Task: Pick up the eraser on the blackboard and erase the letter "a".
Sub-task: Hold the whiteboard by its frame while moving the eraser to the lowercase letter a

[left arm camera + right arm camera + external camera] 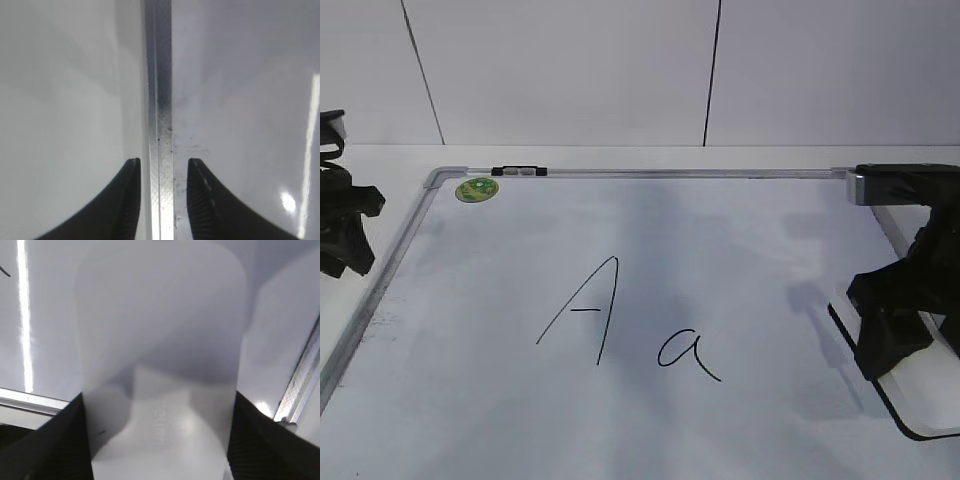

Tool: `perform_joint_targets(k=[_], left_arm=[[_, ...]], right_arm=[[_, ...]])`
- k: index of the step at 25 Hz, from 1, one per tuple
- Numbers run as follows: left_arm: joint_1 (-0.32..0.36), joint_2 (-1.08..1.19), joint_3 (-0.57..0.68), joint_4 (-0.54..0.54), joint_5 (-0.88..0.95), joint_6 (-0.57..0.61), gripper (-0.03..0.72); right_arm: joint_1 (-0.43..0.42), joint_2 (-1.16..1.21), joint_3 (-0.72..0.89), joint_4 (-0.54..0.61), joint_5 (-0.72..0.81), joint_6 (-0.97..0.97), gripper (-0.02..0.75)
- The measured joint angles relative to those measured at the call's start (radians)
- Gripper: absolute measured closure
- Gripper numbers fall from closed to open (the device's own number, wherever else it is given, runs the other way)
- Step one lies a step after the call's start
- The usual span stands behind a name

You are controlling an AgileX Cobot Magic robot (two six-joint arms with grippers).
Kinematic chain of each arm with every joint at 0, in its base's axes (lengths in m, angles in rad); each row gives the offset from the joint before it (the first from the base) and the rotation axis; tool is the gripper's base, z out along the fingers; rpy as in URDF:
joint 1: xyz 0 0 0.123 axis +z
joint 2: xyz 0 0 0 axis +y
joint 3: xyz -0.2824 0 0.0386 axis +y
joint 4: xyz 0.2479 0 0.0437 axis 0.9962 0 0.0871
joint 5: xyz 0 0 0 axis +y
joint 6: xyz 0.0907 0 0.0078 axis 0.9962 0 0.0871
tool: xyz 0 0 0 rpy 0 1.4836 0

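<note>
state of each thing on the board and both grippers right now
eraser: lifted above the board near its right edge, held between the right gripper's fingers
letter "a": intact, not erased
capital "A": intact
board: lying flat, faint smudges by its left frame
green sticker: stuck in the far left corner
right gripper: jaws holding the eraser
left gripper: partly open, empty, over the left frame

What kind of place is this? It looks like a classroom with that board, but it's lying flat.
Probably a robot test bench, not a classroom. The whiteboard lies flat on a white table, plain white panels stand behind it, and black robot arms wait at either side, the right gripper holding an eraser.
</note>
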Motion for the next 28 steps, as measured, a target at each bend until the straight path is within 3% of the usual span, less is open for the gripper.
perform_joint_targets(k=[28], left_arm=[[0.000,0.116,-0.013,0.027,0.007,-0.029,0.454]], right_arm=[[0.000,0.000,0.000,0.002,-0.008,-0.011,0.178]])
